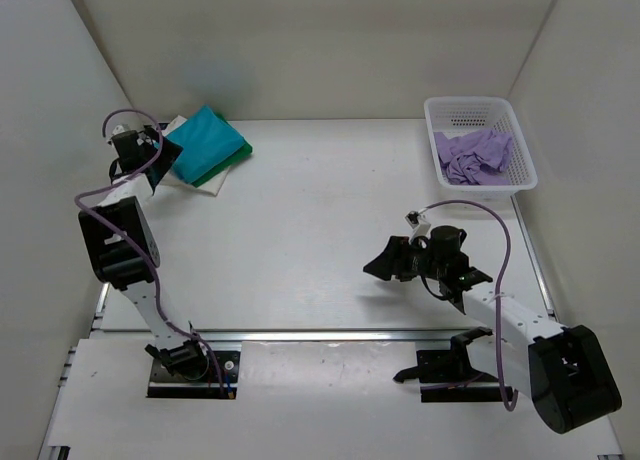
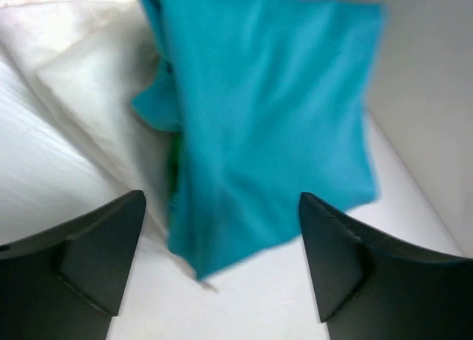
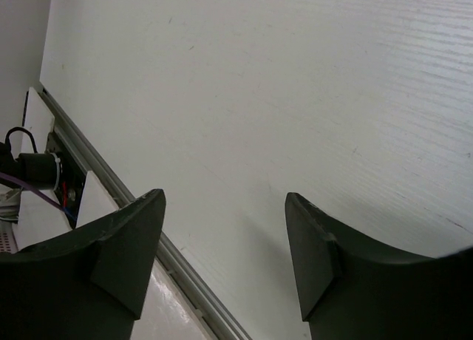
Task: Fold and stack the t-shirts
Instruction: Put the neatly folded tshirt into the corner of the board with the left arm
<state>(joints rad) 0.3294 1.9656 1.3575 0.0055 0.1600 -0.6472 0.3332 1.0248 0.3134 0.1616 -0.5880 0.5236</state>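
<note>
A folded teal t-shirt [image 1: 208,140] [image 2: 266,111] lies on top of a stack at the table's far left. A green t-shirt [image 1: 232,167] [image 2: 174,162] shows as a sliver under it, and a cream-white one [image 1: 178,127] [image 2: 89,81] lies underneath. My left gripper [image 1: 160,158] [image 2: 222,199] hovers at the stack's near-left edge, open, with its fingers wide on either side of the teal corner and gripping nothing. A crumpled lilac t-shirt [image 1: 475,155] lies in the basket. My right gripper [image 1: 378,265] [image 3: 225,199] is open over bare table at the near right, holding nothing.
The white mesh basket [image 1: 470,101] stands at the far right corner. White walls close in the left, back and right sides. A metal rail [image 3: 126,199] runs along the table's near edge, with both arm bases below it.
</note>
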